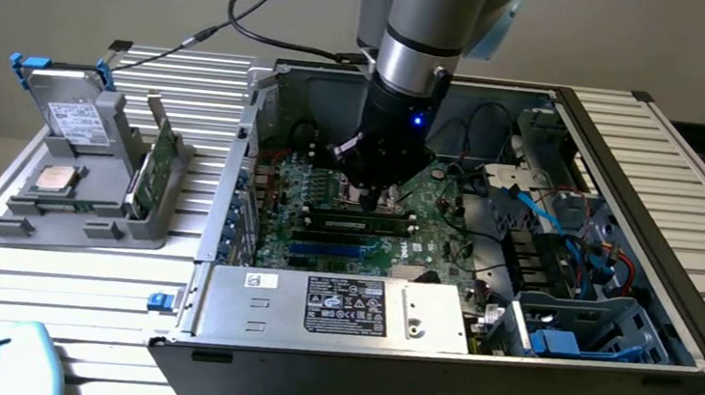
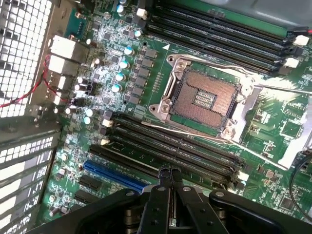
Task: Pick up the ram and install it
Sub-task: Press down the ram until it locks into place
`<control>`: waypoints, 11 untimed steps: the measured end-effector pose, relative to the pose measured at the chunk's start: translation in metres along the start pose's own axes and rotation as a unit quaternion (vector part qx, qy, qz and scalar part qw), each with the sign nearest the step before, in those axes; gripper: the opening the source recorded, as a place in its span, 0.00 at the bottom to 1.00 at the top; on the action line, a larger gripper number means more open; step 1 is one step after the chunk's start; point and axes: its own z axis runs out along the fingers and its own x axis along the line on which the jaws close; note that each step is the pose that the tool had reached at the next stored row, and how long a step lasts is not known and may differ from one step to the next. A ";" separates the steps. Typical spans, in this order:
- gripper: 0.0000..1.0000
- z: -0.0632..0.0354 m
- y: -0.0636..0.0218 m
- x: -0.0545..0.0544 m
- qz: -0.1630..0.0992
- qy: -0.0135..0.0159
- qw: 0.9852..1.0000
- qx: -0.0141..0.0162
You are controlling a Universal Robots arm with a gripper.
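Note:
My gripper (image 1: 372,197) hangs inside the open computer case over the motherboard, fingers shut together with nothing between them. In the wrist view the gripper (image 2: 168,171) is right over the long black memory slots (image 2: 170,146) beside the bare processor socket (image 2: 204,97). In the exterior view a long dark stick with a pale label (image 1: 357,223) lies along those slots just below my fingertips; whether it is a seated ram I cannot tell. A green ram (image 1: 164,168) stands on edge in the grey holder (image 1: 79,215) outside the case, far from the gripper.
The holder also carries a square silver processor chip (image 1: 58,179) and a silver drive box with blue tabs (image 1: 70,107). The case walls (image 1: 229,195), a power supply (image 1: 342,308), cables (image 1: 545,211) and blue drive bays (image 1: 572,340) surround the board.

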 end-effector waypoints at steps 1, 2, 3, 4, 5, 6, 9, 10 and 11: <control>0.11 0.0000 0.0000 0.000 0.006 0.000 1.000 0.000; 0.11 0.0000 0.0000 0.000 0.012 0.000 1.000 -0.001; 0.11 0.0000 0.0000 0.000 0.018 0.000 1.000 -0.001; 0.11 0.0000 0.0000 0.000 0.024 0.000 1.000 -0.001; 0.11 0.0000 0.0000 0.000 0.029 0.000 1.000 -0.001; 0.11 0.0000 -0.0001 0.000 0.035 0.000 0.999 -0.001; 0.11 0.0000 -0.0001 0.000 0.047 0.000 0.999 0.007; 0.11 0.0000 -0.0001 0.000 0.050 -0.001 0.999 0.010; 0.11 0.0000 -0.0001 0.000 0.054 -0.001 0.998 0.014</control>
